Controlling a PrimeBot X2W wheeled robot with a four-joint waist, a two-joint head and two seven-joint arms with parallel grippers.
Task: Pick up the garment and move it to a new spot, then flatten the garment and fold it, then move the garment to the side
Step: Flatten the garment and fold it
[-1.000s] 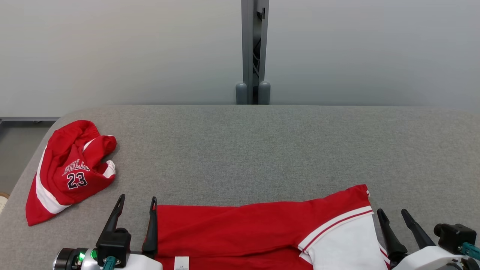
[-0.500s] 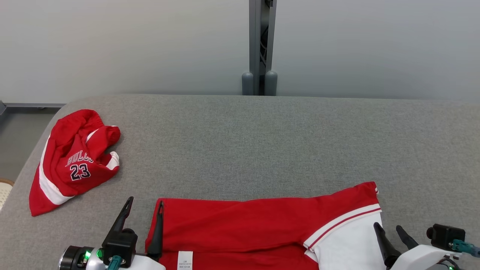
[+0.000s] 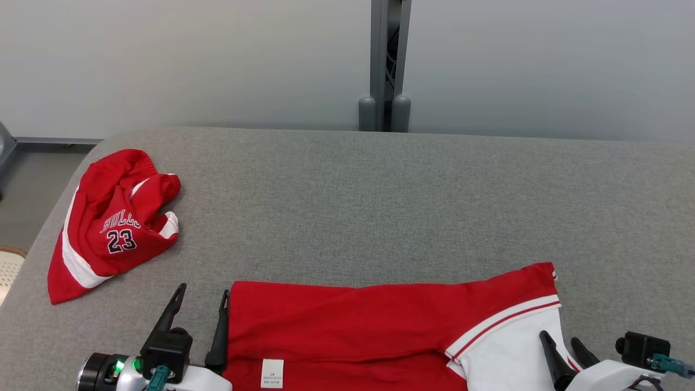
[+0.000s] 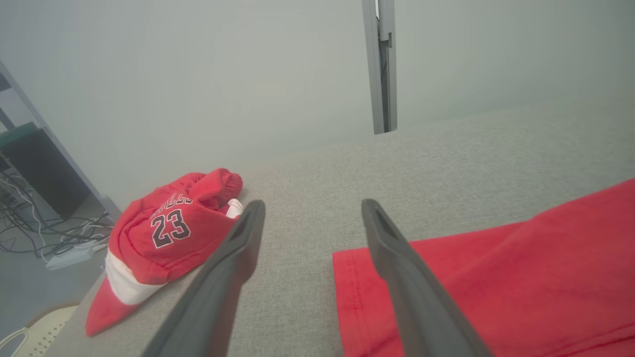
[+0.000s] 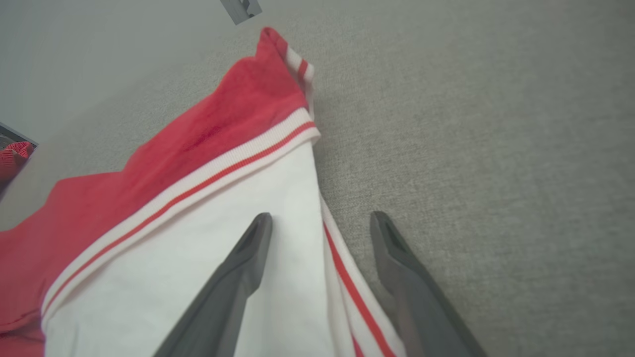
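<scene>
Head view shows the shirt (image 3: 353, 326) flat on the surface (image 3: 380, 190). Both the left pincer (image 3: 203, 289) and right pincer (image 3: 558, 337) stand apart, empty; folding and moving aside seem left.

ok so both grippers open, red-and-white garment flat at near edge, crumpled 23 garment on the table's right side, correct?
No: the crumpled 23 garment lies on the table's left side, per the head view. The left gripper and right gripper are open; red-and-white garment flat at near edge.
</scene>
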